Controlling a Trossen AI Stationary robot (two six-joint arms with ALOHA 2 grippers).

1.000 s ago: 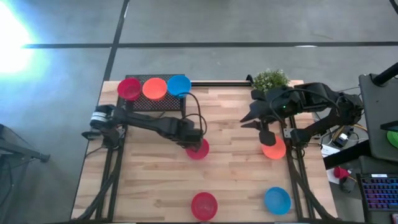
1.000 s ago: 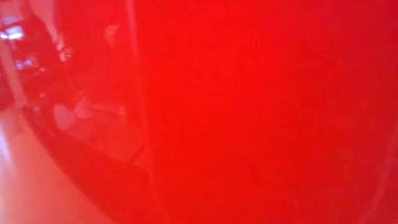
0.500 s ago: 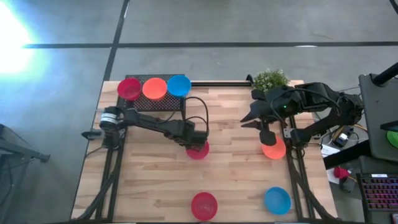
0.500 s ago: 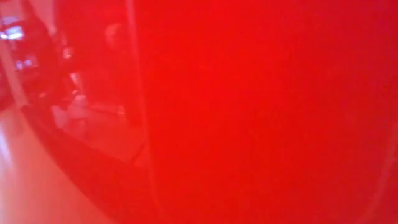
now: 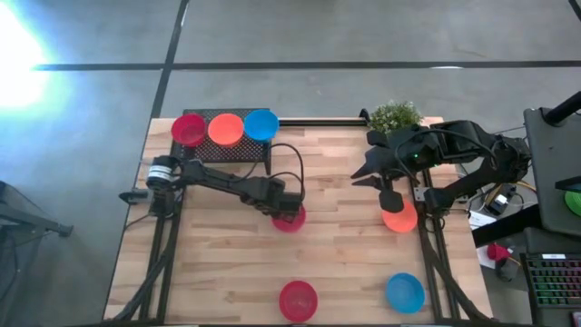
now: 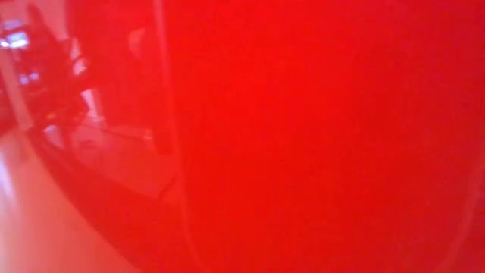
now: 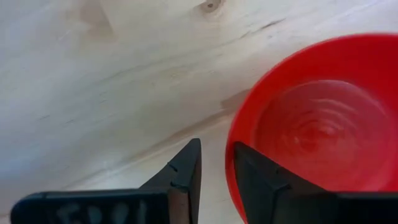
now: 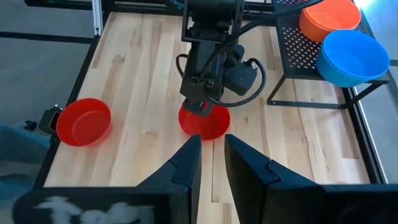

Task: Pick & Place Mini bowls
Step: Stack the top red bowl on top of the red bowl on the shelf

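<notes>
Red plastic fills the right side of the left wrist view. The left gripper (image 7: 216, 154) stands at the near rim of the central red bowl (image 7: 317, 130). Its two dark fingers are slightly parted, one outside the wall and one at or just over the rim, with pale wood showing in the gap, so the jaws are released and nothing is clamped yet. Over the last second the left arm has come straight down toward this bowl, while the bowl itself has not moved. This is judged to be the final approach of a rim pinch: closing comes next, and a thin, sloping wall may slip out if the bite is shallow.

The right gripper (image 8: 211, 146) waits above the table's right side, just beside the orange bowl (image 5: 402, 221). Its fingers stand a narrow slit apart and hold nothing, and the arm has kept its pose.

Three bowls already sit on the black mesh rack (image 5: 227, 153) at the far left edge: rack red (image 5: 189, 129), rack orange (image 5: 225, 128) and rack blue (image 5: 260, 124). Two more bowls, the front red bowl (image 5: 298, 299) and the front blue bowl (image 5: 405, 292), lie near the front edge, well apart from both arms. The potted plant (image 5: 394, 115) stands at the far right. A red surface close to the lens blocks the low view. With four bowls left on the wood, the task appears a little under half done.
</notes>
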